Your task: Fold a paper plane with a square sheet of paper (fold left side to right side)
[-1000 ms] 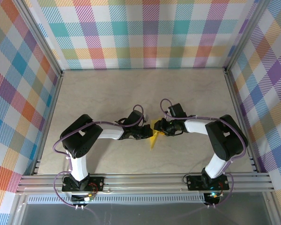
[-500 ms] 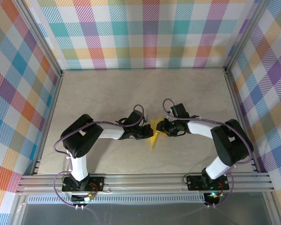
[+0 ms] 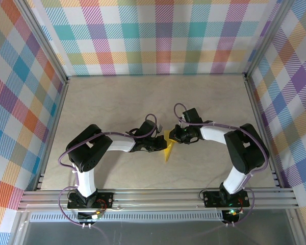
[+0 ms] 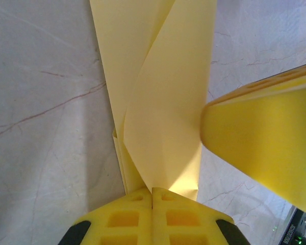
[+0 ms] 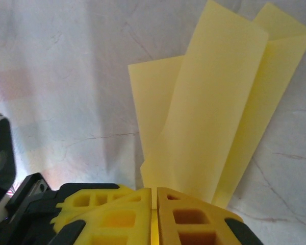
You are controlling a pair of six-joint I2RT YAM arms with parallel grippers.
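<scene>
Clamping tight on the paper plane (image 3: 168, 149): left claw (image 4: 152, 192); right claw (image 5: 154, 191) still closing; marble table (image 3: 117, 102), plaid walls (image 3: 163, 35).

Paper plane (image 4: 163, 102) running off the top edge beyond the jaws of the left gripper (image 4: 152, 193), its near end disappearing between those closed jaws, another end vanishing between the closing jaws of the right gripper (image 5: 154, 194), overhead creases showing too small to tell.

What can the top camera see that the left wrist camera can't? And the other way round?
Top view: two white and black robot arms from base to tip, and colourful checked walls around them.
Left wrist view: up close, the left end effector shut on the paper's edge, with the folded layers overlapping.
Both: the folded bright yellow sheet of paper lying on the beige marbled table.
</scene>
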